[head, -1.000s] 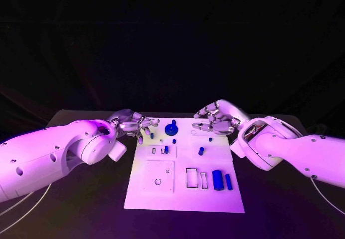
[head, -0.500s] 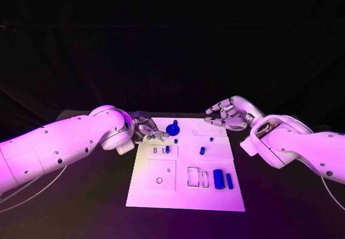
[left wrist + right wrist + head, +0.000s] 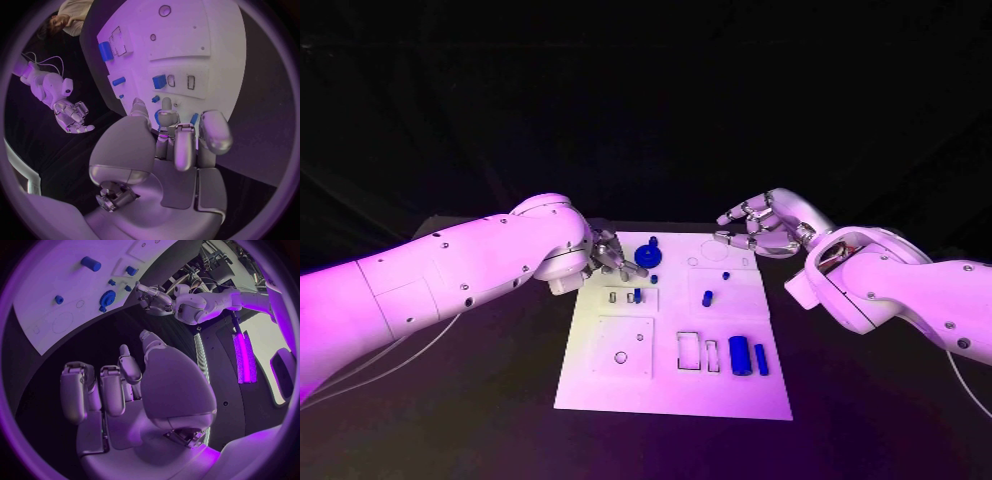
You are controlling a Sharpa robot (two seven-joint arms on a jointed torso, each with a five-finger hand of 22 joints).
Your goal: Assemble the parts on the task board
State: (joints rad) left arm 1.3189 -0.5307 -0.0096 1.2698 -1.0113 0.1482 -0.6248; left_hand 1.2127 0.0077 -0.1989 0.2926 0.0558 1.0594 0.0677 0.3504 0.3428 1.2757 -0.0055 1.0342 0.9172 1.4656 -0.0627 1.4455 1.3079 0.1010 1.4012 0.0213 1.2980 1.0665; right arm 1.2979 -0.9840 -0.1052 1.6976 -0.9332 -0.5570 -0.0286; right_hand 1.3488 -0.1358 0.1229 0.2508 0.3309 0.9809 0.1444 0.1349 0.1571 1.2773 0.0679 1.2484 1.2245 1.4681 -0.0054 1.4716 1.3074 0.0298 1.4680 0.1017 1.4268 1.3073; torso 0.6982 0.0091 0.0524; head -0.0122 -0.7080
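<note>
Left hand sits low at the task board's far left corner, fingers bunched and pointing down at the board. A small blue part shows right at the fingertips in the left wrist view; can't tell if it's pinched or only touched. Just beside the hand: blue round knob standing on the board, with a small blue peg beyond it. Nearer the robot from the hand: blue piece in the row of small slots, another small peg close by.

Right hand hovers above the board's far right corner, fingers loosely curled and apart, nothing in it; palm bare in the right wrist view.

Mid-board: short blue pin, tiny blue dot beyond it. Near right of the board: thick blue cylinder and thin blue rod lie side by side next to two rectangular cutouts.
</note>
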